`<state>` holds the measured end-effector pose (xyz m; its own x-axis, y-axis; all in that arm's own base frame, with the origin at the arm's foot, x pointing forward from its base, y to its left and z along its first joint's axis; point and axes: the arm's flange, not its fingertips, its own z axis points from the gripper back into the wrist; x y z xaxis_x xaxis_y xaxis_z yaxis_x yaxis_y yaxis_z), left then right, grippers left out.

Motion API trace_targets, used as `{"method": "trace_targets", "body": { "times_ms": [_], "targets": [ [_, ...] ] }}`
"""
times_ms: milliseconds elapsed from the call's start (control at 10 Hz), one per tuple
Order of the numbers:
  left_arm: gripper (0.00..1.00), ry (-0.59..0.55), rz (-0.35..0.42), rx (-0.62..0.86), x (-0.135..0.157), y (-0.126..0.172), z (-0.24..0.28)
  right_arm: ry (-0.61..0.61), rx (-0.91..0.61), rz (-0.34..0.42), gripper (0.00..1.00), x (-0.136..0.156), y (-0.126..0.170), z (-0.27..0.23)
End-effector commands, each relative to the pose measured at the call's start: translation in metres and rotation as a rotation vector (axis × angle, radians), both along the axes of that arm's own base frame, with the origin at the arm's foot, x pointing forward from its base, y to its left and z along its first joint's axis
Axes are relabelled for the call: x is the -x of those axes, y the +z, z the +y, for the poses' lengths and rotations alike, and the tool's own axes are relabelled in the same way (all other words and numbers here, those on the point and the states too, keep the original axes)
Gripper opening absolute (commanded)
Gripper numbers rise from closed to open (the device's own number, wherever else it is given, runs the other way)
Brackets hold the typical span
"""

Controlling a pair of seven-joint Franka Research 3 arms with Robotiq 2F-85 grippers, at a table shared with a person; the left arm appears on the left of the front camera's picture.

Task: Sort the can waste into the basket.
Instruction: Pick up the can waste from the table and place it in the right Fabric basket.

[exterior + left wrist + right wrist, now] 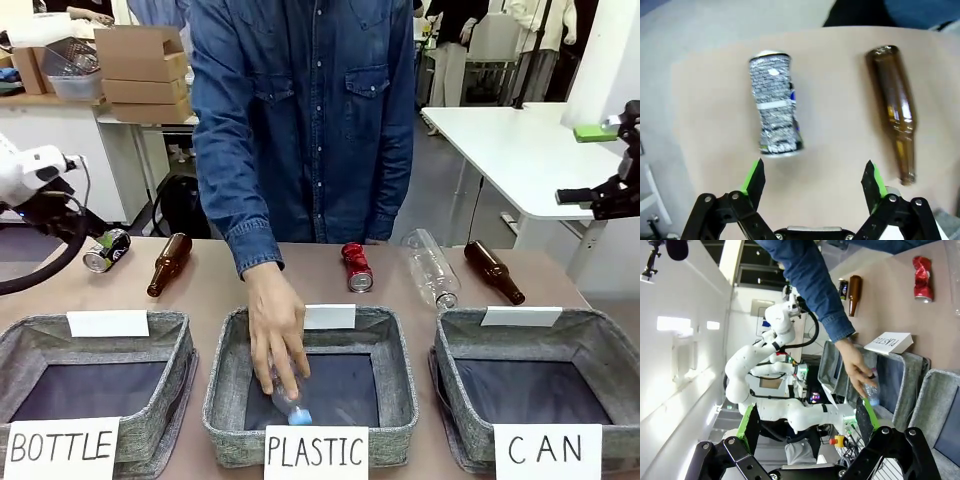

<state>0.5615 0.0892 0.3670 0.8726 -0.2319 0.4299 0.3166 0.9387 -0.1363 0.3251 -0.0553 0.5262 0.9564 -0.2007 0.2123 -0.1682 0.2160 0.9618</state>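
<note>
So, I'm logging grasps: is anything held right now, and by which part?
The left gripper and right gripper are open, empty. The person's hand holds a clear plastic bottle by its body, cap end sticking out, in the PLASTIC bin.

R end effector [807,407] jaws apart; red can [923,271] on table [890,305]; hand [856,367] holds bottle [872,392].

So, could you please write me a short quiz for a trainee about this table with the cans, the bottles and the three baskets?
1. True or false: the red can lies inside the CAN basket.
2. What lies just ahead of the open left gripper? A) the black printed can B) the red can C) the CAN basket
3. Fill in: the person's hand holds a clear plastic bottle inside the middle basket, whose sign reads ____.
Key: 1 false; 2 A; 3 PLASTIC.
</note>
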Motion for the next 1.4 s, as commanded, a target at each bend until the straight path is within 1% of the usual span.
{"method": "trace_targets", "body": {
  "times_ms": [0, 100, 300, 500, 700, 900, 1000, 1100, 1200, 1300],
  "targets": [
    [1.00, 0.047, -0.020, -0.163, -0.018, -0.002, -0.007, 0.001, -0.017, -0.033, 1.00, -0.004, 0.003, 0.001],
    [1.00, 0.042, -0.045, -0.204, -0.024, -0.006, -0.009, 0.001, -0.017, -0.033, 1.00, -0.004, 0.003, 0.001],
    [1.00, 0.006, -0.050, -0.255, -0.038, -0.016, -0.011, 0.001, -0.017, -0.033, 1.00, -0.004, 0.003, 0.001],
    [1.00, -0.033, -0.051, -0.238, -0.048, -0.028, -0.014, 0.001, -0.017, -0.033, 1.00, -0.004, 0.003, 0.001],
    [1.00, -0.071, -0.017, -0.224, -0.056, -0.035, -0.018, 0.001, -0.017, -0.033, 1.00, -0.004, 0.003, 0.001],
    [1.00, -0.080, -0.004, -0.218, -0.061, -0.037, -0.020, 0.001, -0.017, -0.033, 1.00, -0.004, 0.003, 0.001],
    [0.43, -0.077, 0.017, -0.218, -0.061, -0.039, -0.022, 0.001, -0.017, -0.033, 1.00, -0.004, 0.003, 0.001],
    [0.42, -0.080, 0.025, -0.212, -0.060, -0.041, -0.022, 0.001, -0.017, -0.033, 1.00, -0.004, 0.003, 0.001],
    [0.00, -0.083, 0.029, -0.206, -0.059, -0.042, -0.023, 0.001, -0.017, -0.033, 1.00, -0.004, 0.003, 0.001],
    [0.37, -0.079, 0.038, -0.195, -0.058, -0.043, -0.022, 0.001, -0.017, -0.033, 1.00, -0.004, 0.003, 0.001]
  ]
}}
